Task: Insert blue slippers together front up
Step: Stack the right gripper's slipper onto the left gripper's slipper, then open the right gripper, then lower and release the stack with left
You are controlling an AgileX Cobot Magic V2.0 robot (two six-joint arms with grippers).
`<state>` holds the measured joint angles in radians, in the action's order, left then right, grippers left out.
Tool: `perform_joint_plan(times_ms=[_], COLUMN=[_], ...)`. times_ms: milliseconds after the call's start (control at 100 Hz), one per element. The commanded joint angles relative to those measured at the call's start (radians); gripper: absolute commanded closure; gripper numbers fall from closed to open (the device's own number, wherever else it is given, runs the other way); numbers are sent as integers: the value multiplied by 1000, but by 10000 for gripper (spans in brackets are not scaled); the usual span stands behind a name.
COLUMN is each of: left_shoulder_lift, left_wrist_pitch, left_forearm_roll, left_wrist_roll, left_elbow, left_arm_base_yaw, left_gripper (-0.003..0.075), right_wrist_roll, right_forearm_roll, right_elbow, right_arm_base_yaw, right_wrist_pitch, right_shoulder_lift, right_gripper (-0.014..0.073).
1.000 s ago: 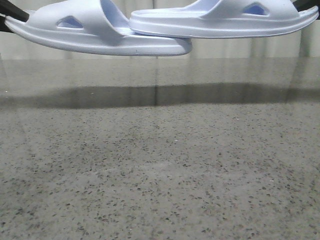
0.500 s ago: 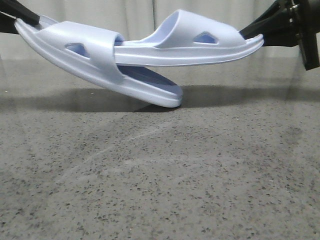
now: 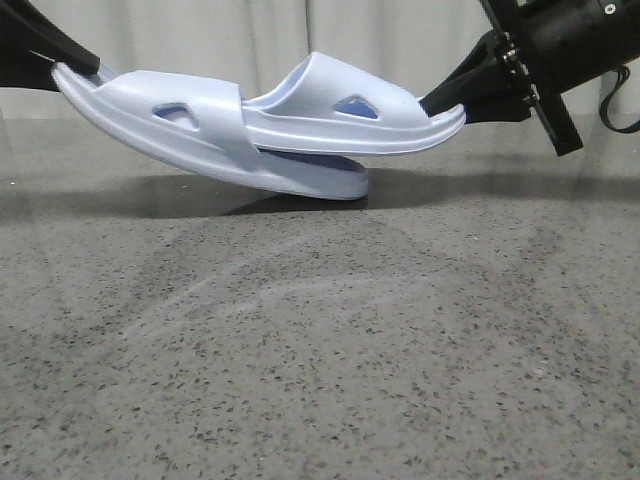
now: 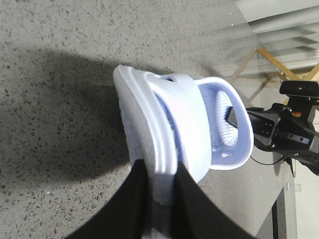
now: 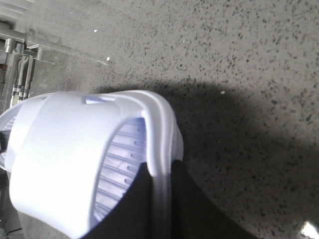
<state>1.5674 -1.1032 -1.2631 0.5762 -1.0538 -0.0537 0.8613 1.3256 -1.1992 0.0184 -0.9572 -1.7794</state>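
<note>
The table, grey speckled stone, fills the lower two thirds of the front view. Above it, across the upper middle of the frame, hang the two slippers. The left slipper slopes down from the upper left corner, its heel low at centre and close over the tabletop; whether it touches cannot be told. The right slipper comes in from the right, nearly level, its heel pushed under the left slipper's strap, so the pair is partly nested.

The left gripper, at the upper left edge, is pinched on the left slipper's toe; in the left wrist view its black fingers clamp the toe rim. The right gripper, upper right, is likewise closed on the right slipper's toe rim, as its wrist view confirms.

To finish the insertion well, my judgement is that the right arm should push along the line of the left footbed, keeping both soles parallel, while the left arm holds firm as a stop. The foam will flex, so a slow push avoids buckling the strap. Lifting the left heel slightly should keep it from dragging on the stone.
</note>
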Motion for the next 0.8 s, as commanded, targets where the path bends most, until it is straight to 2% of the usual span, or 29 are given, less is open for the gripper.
perform_joint_plan(times_ms=[0,70,240,310,530,790], left_shoulder_lift=[-30,-32,-32,-32,-32,-32], left_wrist_pitch=[-166,-166,-166,-166,-155,-120], left_forearm_roll=[-128,-124,-111,-91,-73,-65], left_wrist_roll=[4,11,14,14,14,22], left_elbow=[-25,-25,-25,-25,-25,-25], left_arm_base_yaw=[35,28,-14,-33,-74,-70], left_gripper=[705,705,705,705,705,705], right_wrist_roll=[20,20,20,20,20,20], right_forearm_roll=[92,92,92,92,92,88], right_elbow=[-30,-30,-30,-30,-30,-30], right_arm_base_yaw=[44,40,-5,-31,-118,-210], right_wrist_pitch=[-155,-171,-236,-268,-352,-352], right_shoulder_lift=[47,47,47,47,47,72], right_gripper=[690,655,447,397,387,387])
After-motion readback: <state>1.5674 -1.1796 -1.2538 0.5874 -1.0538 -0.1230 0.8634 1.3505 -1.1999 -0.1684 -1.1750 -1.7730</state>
